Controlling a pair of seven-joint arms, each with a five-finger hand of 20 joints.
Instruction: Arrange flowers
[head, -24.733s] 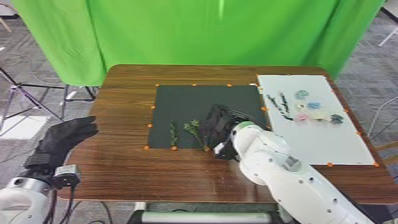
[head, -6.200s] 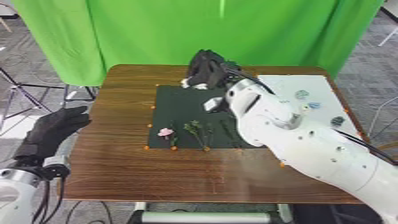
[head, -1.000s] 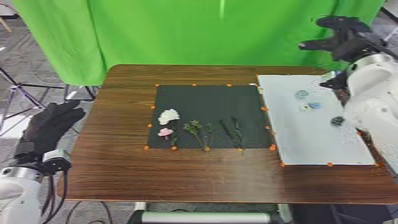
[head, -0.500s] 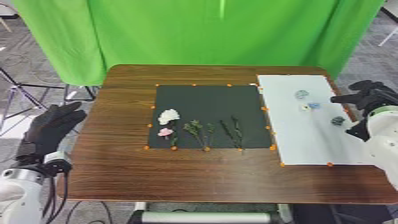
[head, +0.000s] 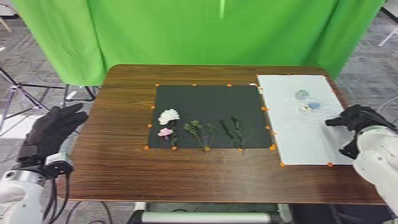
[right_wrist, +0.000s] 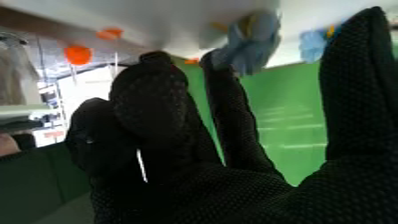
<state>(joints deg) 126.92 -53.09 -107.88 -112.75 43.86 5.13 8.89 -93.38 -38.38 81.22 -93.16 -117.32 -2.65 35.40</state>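
Though the brown wooden table (head: 204, 172) bears a started arrangement, we judge it only part done. On the white rectangular board (head: 313, 145) at right lie a pale green flower head (head: 301, 94) and a small blue flower (head: 314, 105), probably left to place. Our right hand (head: 362, 120) is partly open at that board's right edge; our left hand (head: 55, 129) rests open at left. The black square mat (head: 209, 102) holds slender green sprigs (head: 195, 131) near, with a fluffy white bloom (head: 169, 116) and smaller pink bloom (head: 165, 132) toward its left.
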